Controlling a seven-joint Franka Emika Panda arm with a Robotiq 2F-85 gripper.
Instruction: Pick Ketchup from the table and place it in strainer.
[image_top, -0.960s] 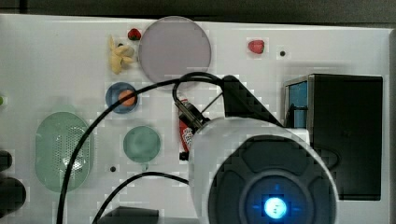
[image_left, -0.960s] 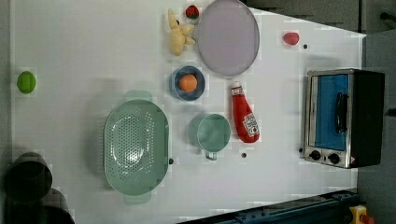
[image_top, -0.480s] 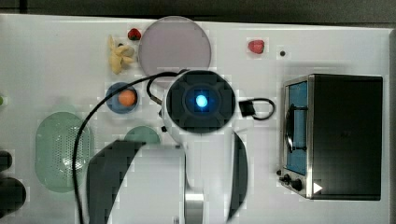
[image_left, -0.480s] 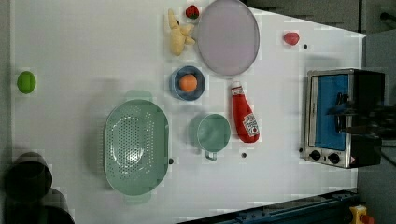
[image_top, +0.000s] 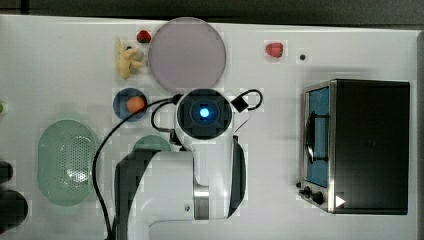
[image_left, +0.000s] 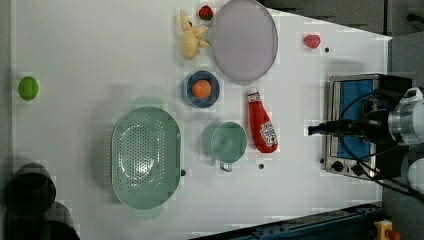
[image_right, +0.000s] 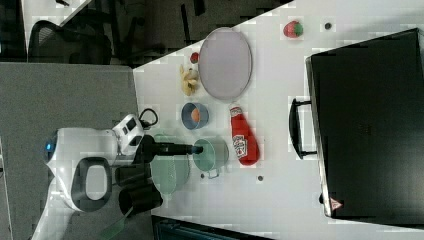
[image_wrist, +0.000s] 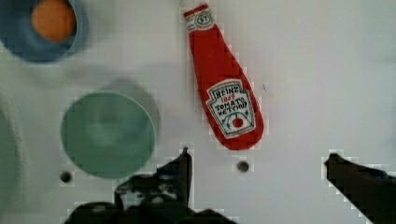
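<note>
**Pincer spread above the ketchup, nothing held**

Pincer (image_wrist: 257, 163) hung with its fingers spread wide and empty, the ketchup (image_wrist: 224, 84) lying on its side on the white tabletop (image_left: 90, 50) just beyond the fingertips. That wide spread looked chosen to straddle the bottle's body before descending. In the left view the ketchup (image_left: 262, 122) lay just beside the pale-green cup (image_left: 227, 142), below the grey plate (image_left: 245, 40) and near the blue bowl (image_left: 201, 89) holding an orange ball. The strainer (image_left: 145, 157) sat past the cup, toward the left view's left, so the carry would probably have to clear the cup. A toaster oven (image_left: 360, 120) stood on the opposite side.
</note>
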